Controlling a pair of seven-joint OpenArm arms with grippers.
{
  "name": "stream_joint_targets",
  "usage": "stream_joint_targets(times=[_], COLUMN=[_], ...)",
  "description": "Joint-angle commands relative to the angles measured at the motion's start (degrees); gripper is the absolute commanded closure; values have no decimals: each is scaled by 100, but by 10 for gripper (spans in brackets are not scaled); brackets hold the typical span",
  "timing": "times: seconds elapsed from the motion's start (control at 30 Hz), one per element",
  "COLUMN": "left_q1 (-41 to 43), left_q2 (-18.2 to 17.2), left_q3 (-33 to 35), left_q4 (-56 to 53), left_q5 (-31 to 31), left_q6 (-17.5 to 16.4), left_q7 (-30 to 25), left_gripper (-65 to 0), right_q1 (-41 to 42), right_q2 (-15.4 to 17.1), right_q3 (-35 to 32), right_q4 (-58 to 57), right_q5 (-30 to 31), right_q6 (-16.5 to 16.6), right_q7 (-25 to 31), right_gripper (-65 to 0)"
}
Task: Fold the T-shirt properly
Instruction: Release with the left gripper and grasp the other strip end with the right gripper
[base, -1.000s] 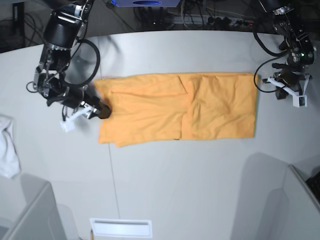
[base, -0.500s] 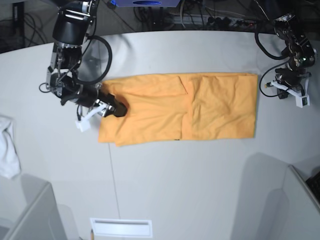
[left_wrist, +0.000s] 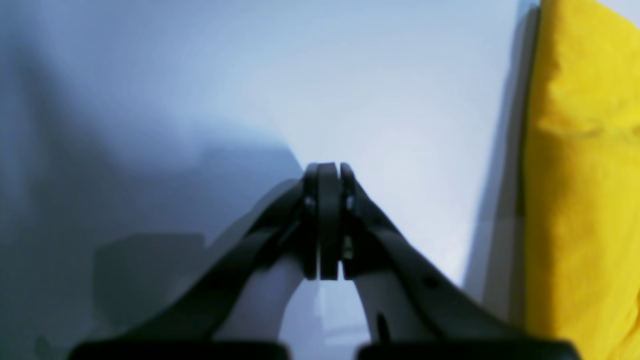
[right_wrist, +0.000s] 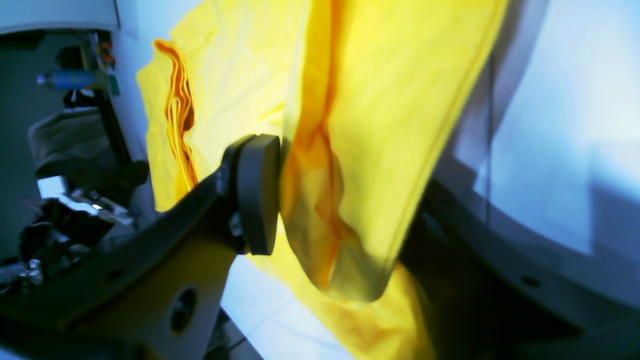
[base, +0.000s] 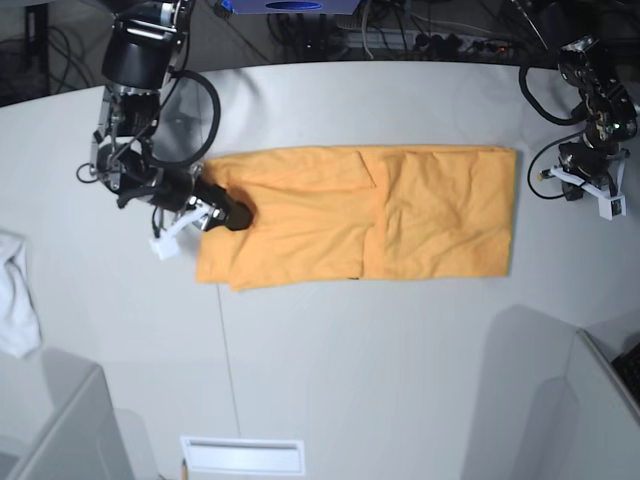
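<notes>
The T-shirt (base: 360, 215) is soft, matt orange cloth, lightly creased; the desk (base: 350, 350) is smooth, matt pale grey; the right hand (right_wrist: 320, 200) looks like matt black plastic

The T-shirt (right_wrist: 380, 125) hides the right pincer (right_wrist: 345, 200)'s far finger, and the wrist views are blurred.

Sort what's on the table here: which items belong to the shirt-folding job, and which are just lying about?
Part of the job:
- T-shirt, orange, spread flat and partly folded
- right claw, at the shirt's edge with fabric between its fingers
- left claw, shut, beside the shirt's other end

Lying about:
- white cloth at the table's edge
- white tray at the near edge
</notes>
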Motion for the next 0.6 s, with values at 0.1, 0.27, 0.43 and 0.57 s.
stream_joint_targets(times=[0.1,0.27,0.43,0.57], left_q1=[-43,-96,-166,-184], left_q2=[-137,-120,-102,-76], left_q3=[364,1014,1639,2148], left_q4=[81,81,90,125], left_q5=[-42,283,705,688], left_q6=[-14,3,3,3], left_q7=[-114,-114,-114,-114], left_gripper=[0,0,0,0], right_q1=[181,269,409,541], right_q2=[18,141,440,633], right_q3=[1,1,1,-8], right_q4=[-419,-578,-578,-569], right_q5=[-452,-470,-478,-478], right_q6=[-55,-55,-73,-81], right_q7=[-82,58,93,76], right_gripper=[-227,-8,0,0])
